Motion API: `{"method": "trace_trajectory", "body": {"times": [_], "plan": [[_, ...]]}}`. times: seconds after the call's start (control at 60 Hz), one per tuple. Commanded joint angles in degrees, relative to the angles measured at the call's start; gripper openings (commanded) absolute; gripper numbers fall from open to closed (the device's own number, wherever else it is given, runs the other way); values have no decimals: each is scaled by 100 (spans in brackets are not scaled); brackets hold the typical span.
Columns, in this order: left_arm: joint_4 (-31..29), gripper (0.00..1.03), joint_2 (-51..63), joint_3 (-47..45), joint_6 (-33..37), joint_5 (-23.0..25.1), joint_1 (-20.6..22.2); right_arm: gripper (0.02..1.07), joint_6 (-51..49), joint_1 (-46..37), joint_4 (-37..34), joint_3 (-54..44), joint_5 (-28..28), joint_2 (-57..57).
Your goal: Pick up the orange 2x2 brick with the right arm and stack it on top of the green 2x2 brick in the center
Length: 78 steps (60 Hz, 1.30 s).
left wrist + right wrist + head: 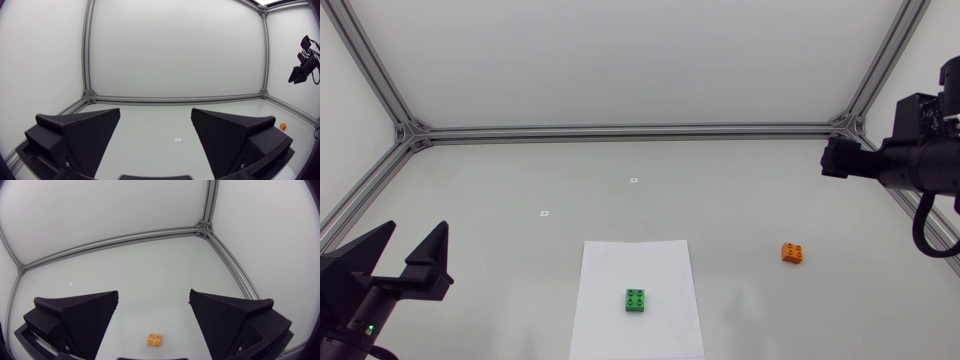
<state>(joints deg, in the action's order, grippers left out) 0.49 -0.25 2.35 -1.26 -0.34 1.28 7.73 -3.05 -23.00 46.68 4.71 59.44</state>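
Note:
The orange 2x2 brick [793,253] lies on the table right of the middle; in the right wrist view the orange brick [154,339] shows below, in the gap between my fingers. The green 2x2 brick [636,300] sits on a white paper sheet [620,265] at the front centre. My right gripper [836,158] hangs high at the back right, up and away from the orange brick, and the right gripper [153,297] is open and empty. My left gripper [410,250] rests at the front left, and this left gripper [156,112] is open, holding nothing.
Grey aluminium rails [620,132] edge the table at the back and sides. Two small white markers [634,180] [545,213] lie on the table behind the paper. From the left wrist view the orange brick [283,126] is a small dot far off beside my left gripper.

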Motion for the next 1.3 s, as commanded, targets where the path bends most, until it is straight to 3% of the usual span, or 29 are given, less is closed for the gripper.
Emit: {"method": "trace_trajectory", "body": {"times": [0.0, 0.583, 0.667, 1.067, 1.283], "plan": [[-84, 99, -45, -235, 73, 34, -14, 103, 238, -64, -169, 114, -5, 349], [-84, 99, -45, -235, 73, 34, -14, 102, 713, -47, -1110, 342, -427, 1711], [-84, 99, -45, -235, 73, 25, -14, 93, 739, -47, -1250, 413, -427, 1869], [-84, 99, -45, -235, 73, 25, -14, 102, 748, -64, -2033, 755, -506, 2704], [-84, 99, -45, -235, 73, 25, -14, 100, 730, -258, -2085, 966, -954, 3161]]}}
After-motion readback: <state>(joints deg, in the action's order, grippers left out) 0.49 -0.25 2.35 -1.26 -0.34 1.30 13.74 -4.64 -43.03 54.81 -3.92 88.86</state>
